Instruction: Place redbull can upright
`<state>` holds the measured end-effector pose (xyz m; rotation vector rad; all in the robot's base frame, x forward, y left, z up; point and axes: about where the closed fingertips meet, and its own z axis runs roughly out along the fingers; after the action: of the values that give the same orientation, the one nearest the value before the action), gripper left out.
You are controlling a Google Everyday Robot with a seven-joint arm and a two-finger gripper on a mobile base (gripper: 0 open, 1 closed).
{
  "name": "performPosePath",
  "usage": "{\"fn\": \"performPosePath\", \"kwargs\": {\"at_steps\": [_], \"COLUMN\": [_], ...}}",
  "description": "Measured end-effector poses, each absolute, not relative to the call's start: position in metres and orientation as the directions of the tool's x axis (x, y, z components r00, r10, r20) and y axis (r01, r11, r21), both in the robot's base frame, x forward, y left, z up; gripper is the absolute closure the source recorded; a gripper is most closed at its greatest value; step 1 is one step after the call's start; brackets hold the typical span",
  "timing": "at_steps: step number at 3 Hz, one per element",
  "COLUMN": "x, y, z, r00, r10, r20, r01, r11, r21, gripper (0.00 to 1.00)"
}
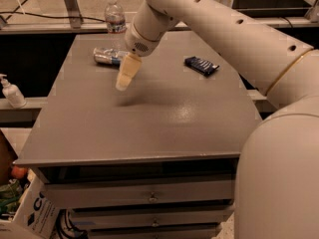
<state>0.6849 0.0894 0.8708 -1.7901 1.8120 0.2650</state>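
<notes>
Gripper (122, 83): cream-coloured, pointing down and to the left, hanging just above the rear-left part of the grey worktop (149, 128), with a soft shadow beneath and to its right. Not holding anything (whether spread or pressed together, cannot tell). Tip just in front of the redbull can (106, 57), apart from it.

Arm (214, 29): thick, pale, coming in from the lower right, rising across the right of the view, then bending down at a rounded wrist over the back of the worktop. Wrist end covering the can's right end from this view.

Redbull can: lying on its side near the back-left edge of the worktop, long axis running left to right. Silver and blue panels showing; left end silver and rounded. Not upright.

Behind the can, a clear plastic water bottle (115, 18) (white cap, standing upright) at the rear edge. To the right, well apart from the can, a flat dark blue snack wrapper (201, 65) lying on the worktop. Off to the left, a white pump bottle (10, 90) on a lower ledge. Below the worktop, grey drawers (149, 195).
</notes>
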Motion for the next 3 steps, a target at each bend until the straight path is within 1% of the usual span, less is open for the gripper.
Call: {"fn": "performPosePath", "kwargs": {"at_steps": [3], "x": [0.728], "y": [0.126], "z": [0.846], "r00": [0.088], "r10": [-0.875], "r20": [-0.476], "r01": [-0.972], "r11": [0.03], "r21": [-0.234], "gripper": [0.0]}}
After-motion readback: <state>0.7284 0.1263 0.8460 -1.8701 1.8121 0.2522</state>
